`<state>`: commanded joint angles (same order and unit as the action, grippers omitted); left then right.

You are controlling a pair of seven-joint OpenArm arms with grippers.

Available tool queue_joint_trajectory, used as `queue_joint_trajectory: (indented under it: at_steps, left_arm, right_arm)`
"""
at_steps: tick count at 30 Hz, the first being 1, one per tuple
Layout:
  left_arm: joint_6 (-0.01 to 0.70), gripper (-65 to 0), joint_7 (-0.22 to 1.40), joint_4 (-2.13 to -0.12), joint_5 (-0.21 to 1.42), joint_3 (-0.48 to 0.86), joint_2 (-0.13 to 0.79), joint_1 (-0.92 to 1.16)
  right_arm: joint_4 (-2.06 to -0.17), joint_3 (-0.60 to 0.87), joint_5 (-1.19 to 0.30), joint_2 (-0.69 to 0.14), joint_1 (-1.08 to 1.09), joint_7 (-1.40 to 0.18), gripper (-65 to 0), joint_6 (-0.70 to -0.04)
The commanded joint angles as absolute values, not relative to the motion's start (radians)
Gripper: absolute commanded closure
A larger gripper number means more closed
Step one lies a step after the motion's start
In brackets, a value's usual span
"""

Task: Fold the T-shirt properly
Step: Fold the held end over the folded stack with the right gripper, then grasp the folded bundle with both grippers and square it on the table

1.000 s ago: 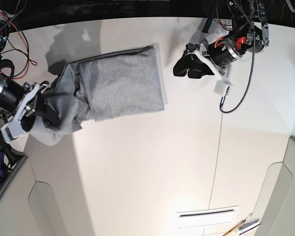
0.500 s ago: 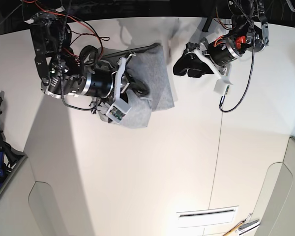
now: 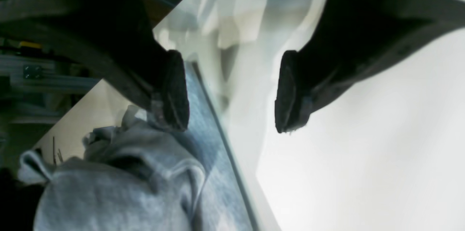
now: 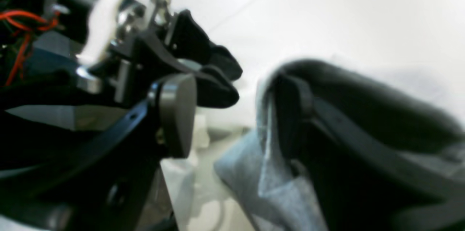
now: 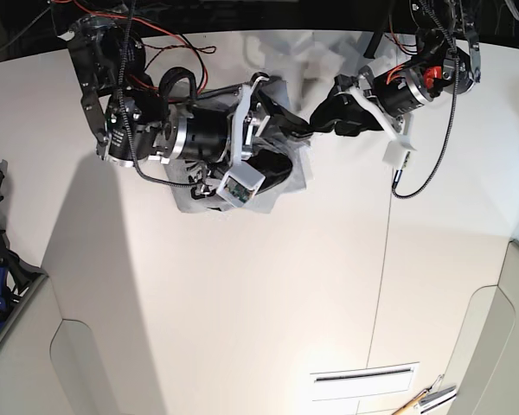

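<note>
The T-shirt (image 5: 281,186) lies bunched near the far edge of the white table (image 5: 268,303), mostly hidden in the base view beneath the right arm, with only its light grey edges showing around the arm's front end. The right gripper (image 5: 285,143) reaches over this bundle; in the right wrist view its jaws stand apart, one round grey pad (image 4: 176,113) on the left and the other black finger (image 4: 294,111) on the right, with a fold of grey cloth (image 4: 269,173) draped against the inner face of that right finger and hanging below it. The cloth is not pinched there, since the gap between the two fingers is plainly wide. The left gripper (image 5: 329,117) comes in from the other side and sits just beside the shirt's edge, close to the right gripper's tips. In the left wrist view its two dark padded fingers (image 3: 174,91) are spread wide with bare table between them; one fingertip rests at or just above the rumpled grey fabric (image 3: 120,187), and the opposite finger hangs over the white surface. A black cable (image 5: 432,147) loops from the left arm over the table. The wrist views are blurred.
</note>
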<state>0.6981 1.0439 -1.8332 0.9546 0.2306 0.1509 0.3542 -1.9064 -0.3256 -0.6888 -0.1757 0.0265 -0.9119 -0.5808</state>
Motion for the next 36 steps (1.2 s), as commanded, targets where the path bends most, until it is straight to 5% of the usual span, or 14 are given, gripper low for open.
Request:
queue_joint_trajectory:
  at_steps: [8,13,15,17,18,27,36]
  left_arm:
    - [0.698,-40.4,1.104,-1.833,0.993,0.231,0.185,0.355]
    - [0.698,-40.4,1.105,-1.833,1.036,0.233,0.244,0.355]
    - [0.698,-40.4,1.105,-1.833,1.036,0.242,0.245,0.355]
    - [0.698,-40.4,1.105,-1.833,1.036,0.253,0.245,0.355]
    - [0.698,-40.4,1.105,-1.833,1.036,0.258,0.245,0.355]
    - [0.698,-40.4,1.103,-1.833,1.073,0.263,0.244,0.355]
    - [0.698,-40.4,1.103,-1.833,1.040,0.263,0.244,0.354]
  right_arm:
    - [-1.919,-0.319,-0.674,-0.101,0.044,-0.912,-34.3,-0.580]
    - [-1.934,-0.148,-0.654,-0.091,0.064,-0.907,-33.0,-0.565]
    - [-1.933,-0.032,-0.654,-0.091,0.066,-0.896,-22.3,-0.539]
    - [-1.928,0.062,-0.654,-0.099,0.066,-0.894,-2.1,-0.527]
    - [-1.926,0.098,-0.649,-0.105,0.066,-0.893,0.0,-0.527]
    - [-1.672,0.141,-0.569,-0.155,0.072,-0.819,0.0,-0.549]
    - [-1.589,-0.123,-0.764,-0.154,0.065,-0.944,0.0,-0.588]
